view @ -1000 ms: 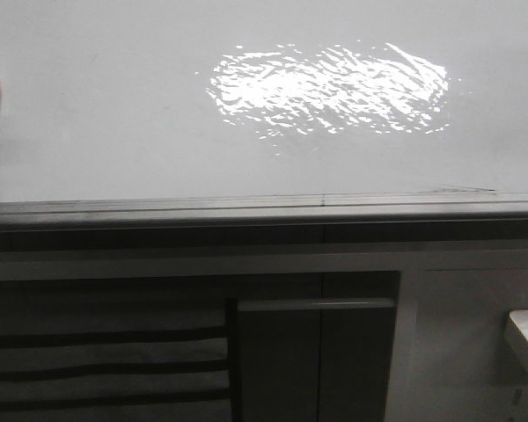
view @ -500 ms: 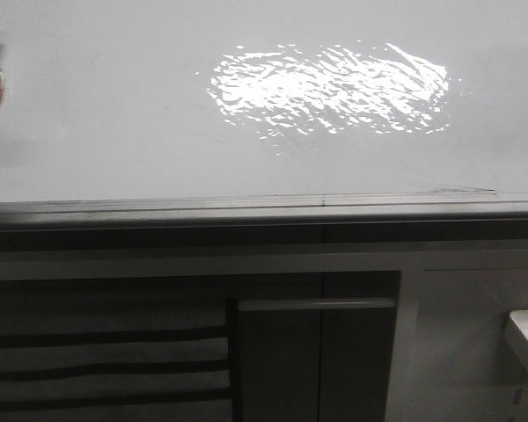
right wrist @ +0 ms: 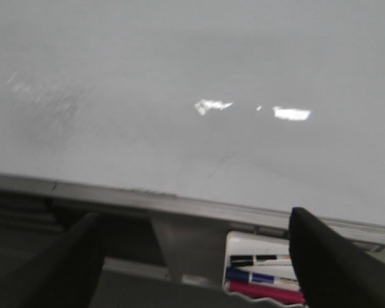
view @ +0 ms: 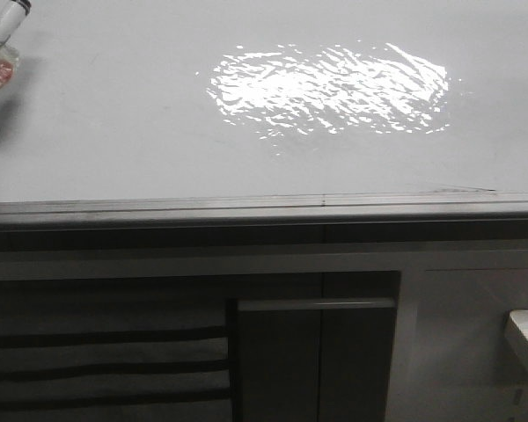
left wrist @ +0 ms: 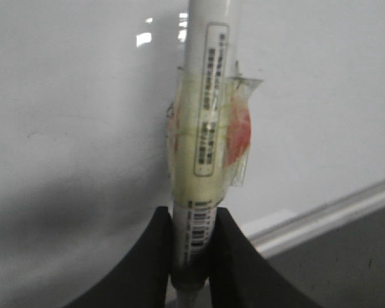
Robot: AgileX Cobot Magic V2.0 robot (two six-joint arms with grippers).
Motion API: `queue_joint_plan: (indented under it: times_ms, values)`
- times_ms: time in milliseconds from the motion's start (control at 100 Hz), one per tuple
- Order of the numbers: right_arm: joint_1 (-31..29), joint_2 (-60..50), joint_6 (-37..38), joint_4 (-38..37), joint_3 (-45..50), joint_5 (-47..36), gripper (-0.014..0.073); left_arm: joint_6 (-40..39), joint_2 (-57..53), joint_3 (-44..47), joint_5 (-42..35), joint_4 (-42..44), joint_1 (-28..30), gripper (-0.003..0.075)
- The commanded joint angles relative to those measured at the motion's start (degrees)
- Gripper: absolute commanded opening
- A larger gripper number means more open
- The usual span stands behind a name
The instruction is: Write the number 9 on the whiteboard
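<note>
The whiteboard fills the upper front view, glossy white-grey with a rippled glare patch and a grey edge rail. No number 9 shows on it in any view. My left gripper is shut on a white marker wrapped in yellowish tape with a red patch. The marker points toward the board; its tip is out of the wrist view. The marker's end shows at the front view's top left corner, over the board. My right gripper is open and empty, facing the board above the rail.
A white tray with black, blue and red markers sits below the rail between the right fingers. Its corner shows at the front view's lower right. Dark cabinet panels lie under the rail.
The marker at the front view's left edge has moved up and a little right, from the upper left edge to the top left corner. Nothing new is drawn on the board.
</note>
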Motion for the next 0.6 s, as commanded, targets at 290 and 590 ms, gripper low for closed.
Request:
queue_joint_plan:
  times_ms: [290,590]
  values:
    - [11.6,20.9,-29.5,18.8,-16.9,18.8,0.0435,29.6,-1.1,-12.2,25.4,-15.4,-13.4,-0.0014]
    - [22.2,30.3,-48.0,29.8,-21.6,13.9,0.0435,34.0,-1.1,-12.2,23.9,-16.1,-24.9,-0.0014]
